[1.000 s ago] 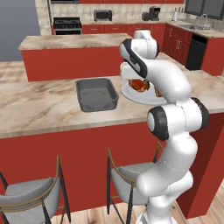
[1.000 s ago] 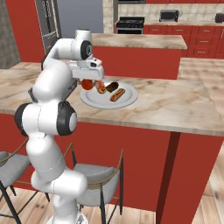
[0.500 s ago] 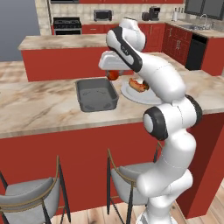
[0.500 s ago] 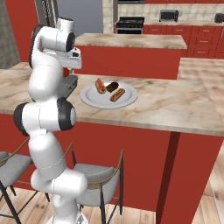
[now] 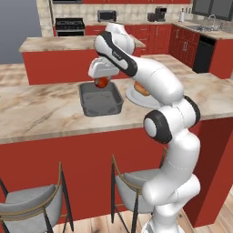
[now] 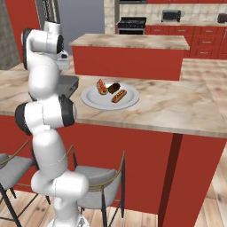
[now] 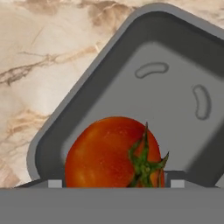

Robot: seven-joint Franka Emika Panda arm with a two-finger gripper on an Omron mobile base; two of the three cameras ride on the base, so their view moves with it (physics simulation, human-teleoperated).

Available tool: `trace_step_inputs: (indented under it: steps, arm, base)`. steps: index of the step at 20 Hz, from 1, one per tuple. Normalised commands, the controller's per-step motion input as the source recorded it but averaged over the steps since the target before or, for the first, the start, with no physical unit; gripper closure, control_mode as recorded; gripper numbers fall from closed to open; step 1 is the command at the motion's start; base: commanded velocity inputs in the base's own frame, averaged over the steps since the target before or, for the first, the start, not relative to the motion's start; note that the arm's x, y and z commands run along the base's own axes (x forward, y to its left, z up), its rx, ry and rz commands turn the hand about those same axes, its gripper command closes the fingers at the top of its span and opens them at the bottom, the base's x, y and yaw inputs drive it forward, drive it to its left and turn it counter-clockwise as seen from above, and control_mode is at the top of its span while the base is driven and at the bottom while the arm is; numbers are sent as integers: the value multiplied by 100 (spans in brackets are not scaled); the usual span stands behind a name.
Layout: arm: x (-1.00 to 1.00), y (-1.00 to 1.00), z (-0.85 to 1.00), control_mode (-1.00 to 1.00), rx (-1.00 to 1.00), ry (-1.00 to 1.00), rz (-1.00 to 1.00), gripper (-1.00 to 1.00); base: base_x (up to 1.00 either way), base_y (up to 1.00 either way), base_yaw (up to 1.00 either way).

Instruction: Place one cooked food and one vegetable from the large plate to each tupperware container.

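My gripper (image 5: pixel 102 80) is shut on a red tomato (image 5: pixel 101 83) with a green stem and holds it just above the dark grey tupperware container (image 5: pixel 101 98), over its far side. In the hand view the tomato (image 7: pixel 113 155) sits between the fingertips, with the empty container (image 7: pixel 87 87) below it. To the right of the container stands the large plate (image 6: pixel 95 100), which carries three cooked food pieces (image 6: pixel 114 88). In the left base view my arm hides part of the plate (image 5: pixel 132 96). A corner of the container (image 6: pixel 70 83) shows behind my arm in the right base view.
The marble counter (image 5: pixel 41 113) runs left and right, with two stools (image 5: pixel 32 205) below its front edge. A second island (image 6: pixel 128 42) stands behind, and beyond it a stove and cabinets along the back wall.
My arm has swung left from the large plate to above the dark container, carrying the tomato with it. The other food on the plate has not moved.
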Motion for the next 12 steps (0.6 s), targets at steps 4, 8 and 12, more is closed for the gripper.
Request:
trace_step_inputs:
  steps: [4,8,12]
  arm:
    - [24,1,-19,-100,-8,-6,0,100]
    - [-1,0,-42,-100,-1,-2,0,100]
    - [-19,0,-36,-100,0,0,0,100]
  base:
    - [0,0,0]
    - [0,0,0]
    - [0,0,0]
